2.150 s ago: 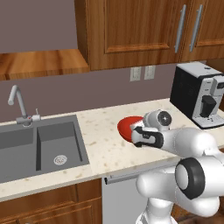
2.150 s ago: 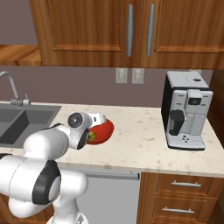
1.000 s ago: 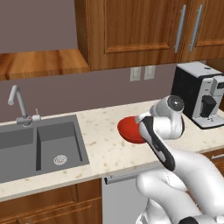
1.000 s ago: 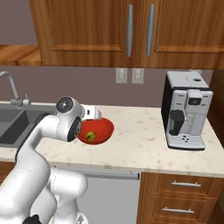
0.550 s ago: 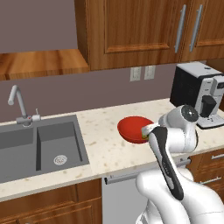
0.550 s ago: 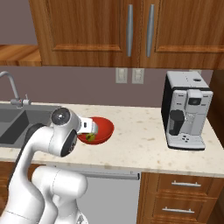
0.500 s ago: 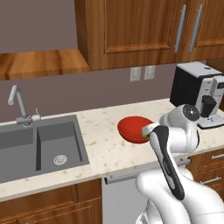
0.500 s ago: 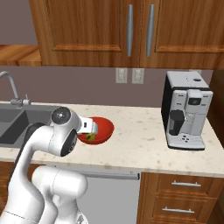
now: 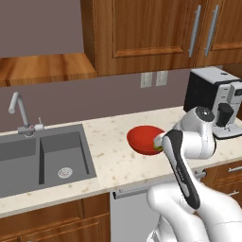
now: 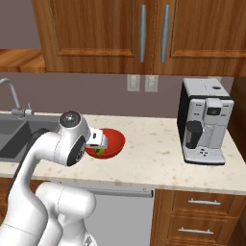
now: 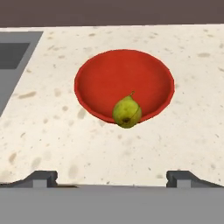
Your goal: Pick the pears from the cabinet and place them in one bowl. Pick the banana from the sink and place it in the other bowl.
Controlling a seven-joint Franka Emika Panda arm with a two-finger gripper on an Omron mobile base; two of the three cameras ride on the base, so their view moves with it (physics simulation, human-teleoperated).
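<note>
The glossy red bowl (image 11: 122,78) stands on the speckled counter, also seen from the base as the bowl (image 9: 141,137) and the bowl (image 10: 115,140). A yellow-green pear (image 11: 127,112) with a dark spot overlaps the bowl's near rim, free of the fingers; I cannot tell whether it rests there or is in the air. It shows as a small green patch, the pear (image 10: 99,152), just under the hand. My gripper (image 11: 113,178) hangs on the bowl's near side, open, with nothing between its fingertips (image 11: 42,178). The sink (image 9: 42,156) lies to the left, and the cabinet shelf (image 9: 42,68) is above it.
A black and white coffee machine (image 10: 204,120) stands at the right end of the counter. A curved faucet (image 9: 16,106) rises behind the sink. Closed wooden cabinet doors (image 10: 144,29) hang above the counter. Bare counter (image 11: 52,131) lies around the bowl.
The arm has folded and its elbow has swung down toward the base. The hand has drawn back from over the bowl to its near side. The jaws stay open.
</note>
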